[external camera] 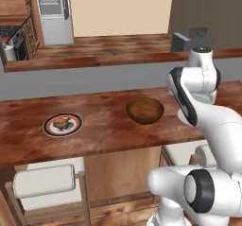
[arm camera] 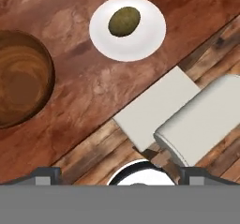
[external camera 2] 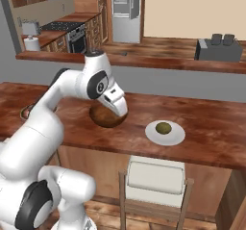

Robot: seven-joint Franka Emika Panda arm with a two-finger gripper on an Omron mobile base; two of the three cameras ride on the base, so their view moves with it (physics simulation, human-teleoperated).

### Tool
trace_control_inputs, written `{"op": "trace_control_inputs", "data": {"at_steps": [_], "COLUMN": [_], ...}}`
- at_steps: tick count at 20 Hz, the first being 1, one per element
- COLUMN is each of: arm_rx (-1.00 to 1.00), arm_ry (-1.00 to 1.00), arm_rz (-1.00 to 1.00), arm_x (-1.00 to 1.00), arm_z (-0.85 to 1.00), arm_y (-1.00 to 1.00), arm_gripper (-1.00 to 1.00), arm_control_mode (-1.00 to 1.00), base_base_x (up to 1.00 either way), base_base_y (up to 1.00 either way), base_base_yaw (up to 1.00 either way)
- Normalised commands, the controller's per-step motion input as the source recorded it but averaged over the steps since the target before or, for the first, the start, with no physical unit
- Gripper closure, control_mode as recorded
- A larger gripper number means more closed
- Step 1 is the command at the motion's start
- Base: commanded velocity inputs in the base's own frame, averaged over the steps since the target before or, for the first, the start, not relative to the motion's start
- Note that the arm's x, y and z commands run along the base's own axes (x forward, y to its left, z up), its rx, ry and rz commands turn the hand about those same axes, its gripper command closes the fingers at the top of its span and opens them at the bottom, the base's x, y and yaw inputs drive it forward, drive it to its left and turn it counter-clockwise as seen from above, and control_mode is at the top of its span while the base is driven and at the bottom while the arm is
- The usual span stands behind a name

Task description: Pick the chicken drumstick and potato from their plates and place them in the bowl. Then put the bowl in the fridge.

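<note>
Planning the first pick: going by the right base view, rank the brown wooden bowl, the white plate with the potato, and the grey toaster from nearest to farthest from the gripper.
1. Brown wooden bowl, directly under the gripper.
2. White plate with the potato, further right on the counter.
3. Grey toaster, on the far counter, back right.
</note>
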Motion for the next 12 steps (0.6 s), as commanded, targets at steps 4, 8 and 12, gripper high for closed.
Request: {"op": "trace_control_inputs", "data": {"at_steps": [4, 8, 12], "arm_rx": [0.00, 0.03, 0.09], "arm_ry": [0.01, 0.07, 0.15], "arm_rz": [-0.40, -0.29, -0.23], "arm_x": [0.24, 0.24, 0.25], "arm_z": [-0.18, -0.18, -0.15], "arm_y": [-0.45, -0.52, -0.52], "arm_gripper": [-1.00, -1.00, -1.00], "arm_control_mode": [-1.00, -1.00, -1.00], "base_base_x": [0.00, 0.00, 0.00], "base_base_y": [0.00, 0.00, 0.00], "base_base_yaw": [0.00, 0.00, 0.00]}}
